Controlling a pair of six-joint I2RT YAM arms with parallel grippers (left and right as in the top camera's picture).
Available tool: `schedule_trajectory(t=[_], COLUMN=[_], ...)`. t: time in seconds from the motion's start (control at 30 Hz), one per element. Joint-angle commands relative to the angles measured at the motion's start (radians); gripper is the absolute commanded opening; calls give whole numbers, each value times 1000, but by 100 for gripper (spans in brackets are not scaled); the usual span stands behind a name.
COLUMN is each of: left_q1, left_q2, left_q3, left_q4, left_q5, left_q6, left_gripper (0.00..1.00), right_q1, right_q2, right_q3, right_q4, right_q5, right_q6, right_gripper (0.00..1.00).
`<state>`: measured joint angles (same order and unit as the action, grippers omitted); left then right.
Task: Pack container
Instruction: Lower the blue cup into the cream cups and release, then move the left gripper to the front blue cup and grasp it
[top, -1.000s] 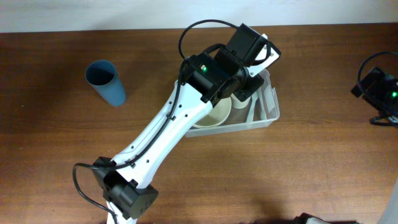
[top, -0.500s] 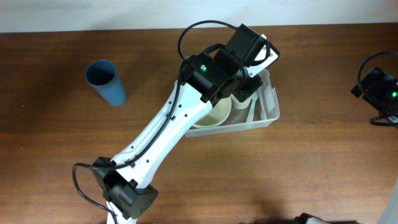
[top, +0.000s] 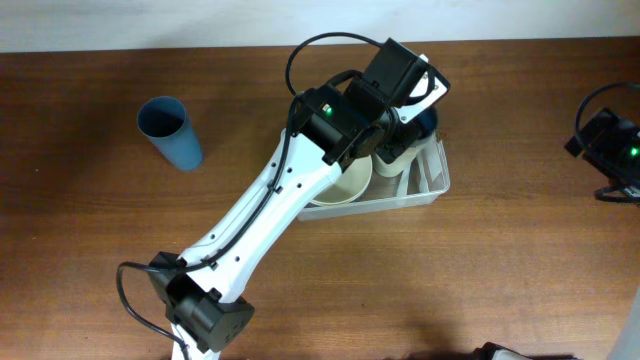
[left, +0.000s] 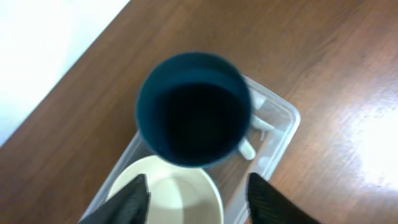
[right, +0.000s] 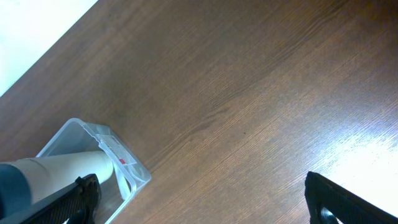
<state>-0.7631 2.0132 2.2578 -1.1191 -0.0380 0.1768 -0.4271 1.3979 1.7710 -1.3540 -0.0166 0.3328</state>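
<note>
The container (top: 432, 192) sits in the upper middle of the overhead view, its long axis running left to right with the right end slightly higher. The short end with the white label (right: 118, 151) is on that right side. It is clear plastic with rounded corners and a thick rim. Inside are a round cream bowl (top: 345, 185) at the left, a dark blue cup (left: 194, 109) with its mouth up and blurred, and small white pieces (left: 247, 148) by the wall.

The left gripper (left: 199, 200) hangs above the container with its fingers partly spread, touching nothing. The right gripper (right: 205, 202) is at the far right, spread wide and empty. A blue tumbler (top: 168, 132) stands at the upper left of the wood-grain table (top: 500, 280) — well apart.
</note>
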Motion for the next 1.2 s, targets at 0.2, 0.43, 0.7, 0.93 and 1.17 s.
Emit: schedule_trajectory(t=[0.2,0.43,0.7,0.93,1.17], left_q1=[2,157,554,690,725], left_q2=[-13,-44,-27,36,197], left_q3=[134,270,229,191,191], left_q4=[-138,-359,-463,-450,-454], left_q5=[-394,-477,-105,-104,-3], left_q6=[-40,-205,-245,-244,-229], left_gripper=[78,87,87,87,86], right_q1=[-6,-6,-6,-6,-6], right_q2=[1,1,1,1,1], right_q3=[11,11,11,11,11], right_q4=[3,3,3,3,3], right_q5=[2,2,3,2,2], right_q6=[-2,-2,-2,-2,-2], right_gripper=[99,99,99,99,99])
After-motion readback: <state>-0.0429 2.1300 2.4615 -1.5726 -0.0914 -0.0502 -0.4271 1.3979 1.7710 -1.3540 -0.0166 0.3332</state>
